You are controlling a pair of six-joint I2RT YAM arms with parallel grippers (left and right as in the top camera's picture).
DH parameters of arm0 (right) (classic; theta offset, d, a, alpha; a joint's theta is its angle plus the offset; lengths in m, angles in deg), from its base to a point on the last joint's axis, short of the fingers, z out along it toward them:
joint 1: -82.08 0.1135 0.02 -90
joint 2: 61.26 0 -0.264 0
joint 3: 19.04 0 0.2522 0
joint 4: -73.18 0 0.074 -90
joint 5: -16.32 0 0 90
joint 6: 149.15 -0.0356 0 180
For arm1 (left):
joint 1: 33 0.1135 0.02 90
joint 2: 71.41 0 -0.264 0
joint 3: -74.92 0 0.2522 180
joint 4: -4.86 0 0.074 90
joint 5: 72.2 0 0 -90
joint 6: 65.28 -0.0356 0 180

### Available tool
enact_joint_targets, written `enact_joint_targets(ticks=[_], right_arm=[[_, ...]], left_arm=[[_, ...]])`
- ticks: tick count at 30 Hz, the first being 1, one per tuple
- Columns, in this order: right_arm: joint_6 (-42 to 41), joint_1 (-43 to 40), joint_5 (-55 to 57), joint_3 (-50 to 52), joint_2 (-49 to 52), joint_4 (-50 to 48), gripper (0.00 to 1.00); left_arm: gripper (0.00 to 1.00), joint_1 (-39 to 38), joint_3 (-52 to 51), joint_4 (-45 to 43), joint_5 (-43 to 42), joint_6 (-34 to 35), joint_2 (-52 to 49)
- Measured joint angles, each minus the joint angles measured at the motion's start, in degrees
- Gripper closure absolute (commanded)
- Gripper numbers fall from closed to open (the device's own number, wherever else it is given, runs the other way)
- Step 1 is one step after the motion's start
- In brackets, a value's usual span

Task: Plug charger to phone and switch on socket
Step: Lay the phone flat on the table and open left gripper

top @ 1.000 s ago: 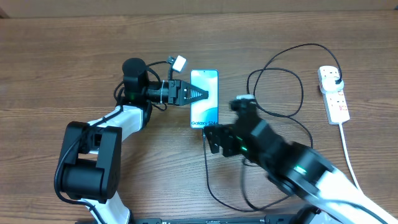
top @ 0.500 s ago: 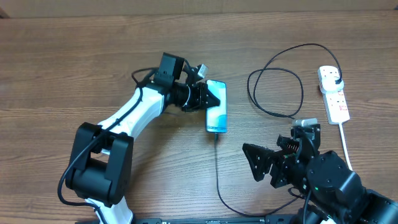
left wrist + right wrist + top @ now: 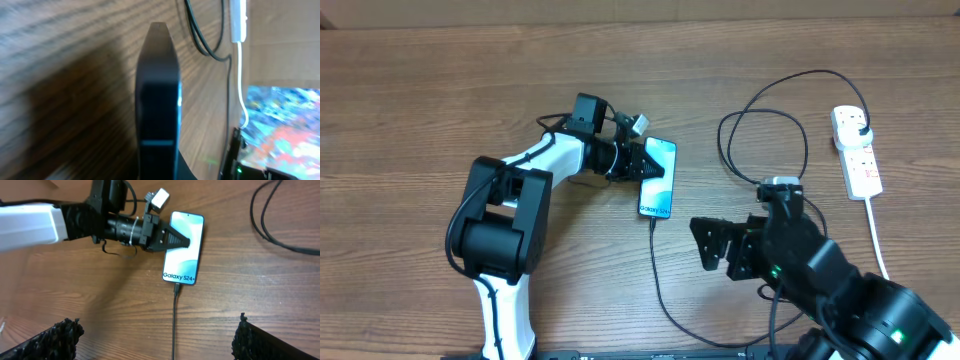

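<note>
Just above the wooden tabletop (image 3: 440,90) hung the phone (image 3: 658,185), with the black charger (image 3: 655,270) apparently seated in its lower edge. The left tool (image 3: 662,170), clenched to a point, held it. The right tool (image 3: 700,245) hung released nearby. The plugging looked done; the next move probably meant reaching the socket (image 3: 857,150) far right to switch it on.

The phone (image 3: 184,247) is held centre — charger (image 3: 174,325) meeting its near end, socket (image 3: 857,152) well right.

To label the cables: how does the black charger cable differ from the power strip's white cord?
The charger cable is black and loops widely; the white cord runs nearly straight. The charger cable ends in the phone; the white cord leaves the power strip. Both lie on the table.
</note>
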Motion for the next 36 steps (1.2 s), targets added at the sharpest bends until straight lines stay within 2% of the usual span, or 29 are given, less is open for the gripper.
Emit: enact_joint_targets(ticks=[3,4,9,12,15,18,23,33,36], right_arm=[[-0.8,0.0,-0.2,0.0,2.4,-0.2,0.00],[-0.9,0.0,-0.2,0.0,3.0,-0.3,0.00],[-1.4,0.0,-0.5,0.0,6.1,-0.7,0.00],[-1.4,0.0,-0.6,0.0,7.0,-0.7,0.00],[-1.4,0.0,-0.6,0.0,7.6,-0.8,0.00],[-1.5,0.0,-0.6,0.0,7.7,-1.2,0.00],[-1.4,0.0,-0.6,0.0,7.7,-1.2,0.00],[-1.4,0.0,-0.6,0.0,7.7,-1.3,0.00],[-1.4,0.0,-0.6,0.0,8.3,-1.3,0.00]], left_arm=[[0.81,0.0,0.0,-0.3,-1.2,-0.3,-0.7],[0.74,0.0,0.0,-0.1,-1.1,-0.4,-0.9],[0.69,0.0,0.0,4.3,3.5,-1.2,-1.4],[0.62,0.1,0.4,5.2,4.0,-1.3,-1.4],[0.61,0.0,0.8,5.6,4.0,-1.4,-1.4],[0.52,0.0,0.9,5.8,4.0,-1.4,-1.4],[0.43,-0.2,1.9,8.2,5.5,-1.4,-0.9],[0.35,-0.7,3.1,13.6,14.2,-1.1,1.7],[0.26,-0.7,3.3,13.8,15.0,-0.5,1.9]])
